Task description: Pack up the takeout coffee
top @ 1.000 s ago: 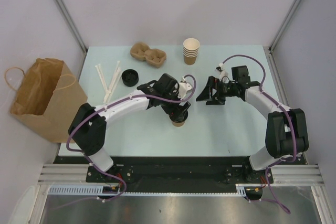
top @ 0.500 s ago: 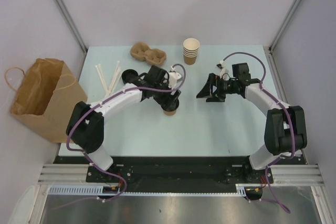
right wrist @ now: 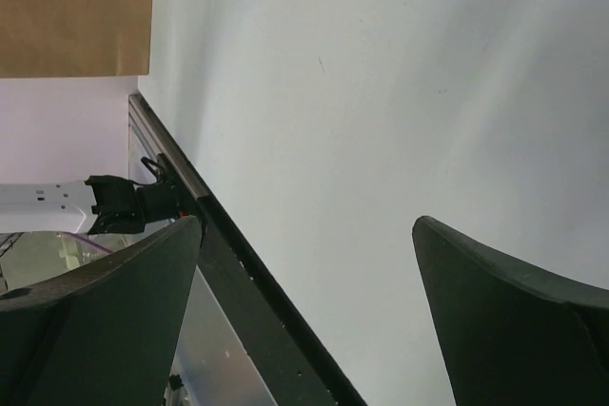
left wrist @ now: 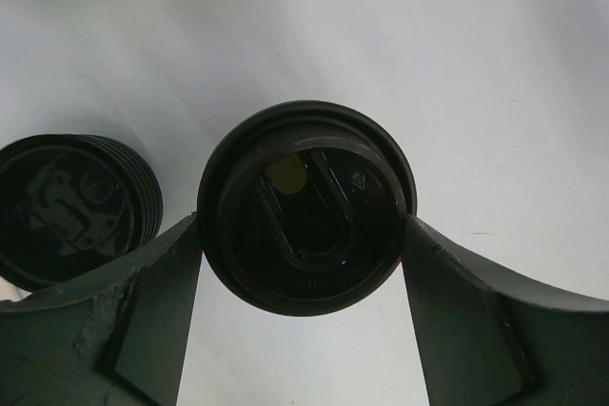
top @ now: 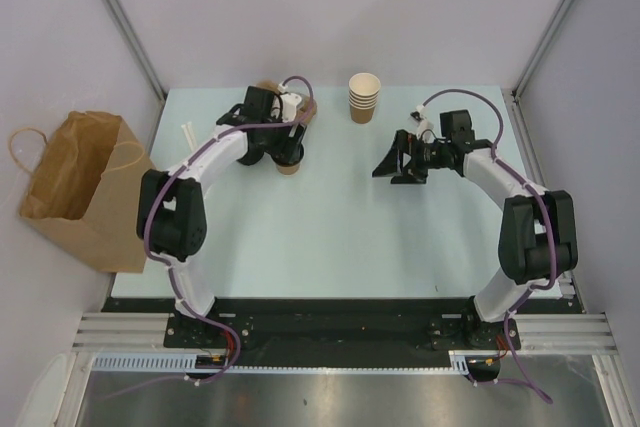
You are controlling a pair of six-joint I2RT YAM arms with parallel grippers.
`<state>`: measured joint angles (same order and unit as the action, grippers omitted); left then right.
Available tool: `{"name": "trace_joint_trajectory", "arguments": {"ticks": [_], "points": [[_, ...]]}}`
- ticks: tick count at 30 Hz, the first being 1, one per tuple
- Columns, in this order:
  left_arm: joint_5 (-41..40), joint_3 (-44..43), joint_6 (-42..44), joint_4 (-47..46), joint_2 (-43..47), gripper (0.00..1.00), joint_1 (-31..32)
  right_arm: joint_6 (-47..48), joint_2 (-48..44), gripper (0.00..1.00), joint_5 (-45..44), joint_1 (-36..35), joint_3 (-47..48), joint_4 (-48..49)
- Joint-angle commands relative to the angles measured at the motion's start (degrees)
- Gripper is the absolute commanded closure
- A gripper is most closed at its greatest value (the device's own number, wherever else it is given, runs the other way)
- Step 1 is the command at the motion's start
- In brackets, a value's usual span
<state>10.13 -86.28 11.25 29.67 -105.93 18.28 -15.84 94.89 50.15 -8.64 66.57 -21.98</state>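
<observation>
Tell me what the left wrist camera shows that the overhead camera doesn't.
Only the left wrist view: the black lid of the takeout coffee up close with its sip slot, the fingers touching its sides, and a stack of loose black lids beside it. Only the overhead view: the paper bag at far left, the stack of lidless cups, and the open right gripper. Both: the coffee gripped by the left gripper.

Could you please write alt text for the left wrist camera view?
Seen from above, the black-lidded takeout coffee is held between the two dark fingers of the left hand, over a pale table. A stack of loose black lids lies at left.
</observation>
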Motion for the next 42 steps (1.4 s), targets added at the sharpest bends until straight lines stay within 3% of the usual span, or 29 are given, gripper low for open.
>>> {"name": "trace_joint_trajectory", "arguments": {"ticks": [1,6,12,24,29,34,42], "points": [[-0.5,-3.3,1.2,-1.6,-1.9,0.4,-1.5,1.6,0.9,0.0,-0.7,0.5,3.9,-0.3],[0.9,-5.1,0.7,-0.6,-2.9,0.31,-2.5,2.3,1.4,0.0,-1.0,0.4,5.2,-1.3],[1.6,-7.1,-0.2,2.1,-3.4,0.07,-2.6,3.2,2.5,0.0,-1.0,0.5,7.3,-2.3],[3.6,-11.5,-2.1,3.3,-1.8,0.02,-3.5,3.2,2.8,0.0,-0.8,0.5,8.5,-2.5],[5.7,-23.8,-0.4,3.9,-5.2,0.09,-4.0,3.7,2.1,0.0,-0.8,1.3,9.2,-3.0],[6.6,-34.3,0.7,2.1,-10.7,0.29,-4.0,6.5,2.2,0.0,-2.2,2.4,11.7,-6.5],[4.0,-42.7,2.4,-1.5,-23.0,0.44,-3.4,9.1,1.3,0.0,-7.5,4.2,14.0,-8.6]]}}
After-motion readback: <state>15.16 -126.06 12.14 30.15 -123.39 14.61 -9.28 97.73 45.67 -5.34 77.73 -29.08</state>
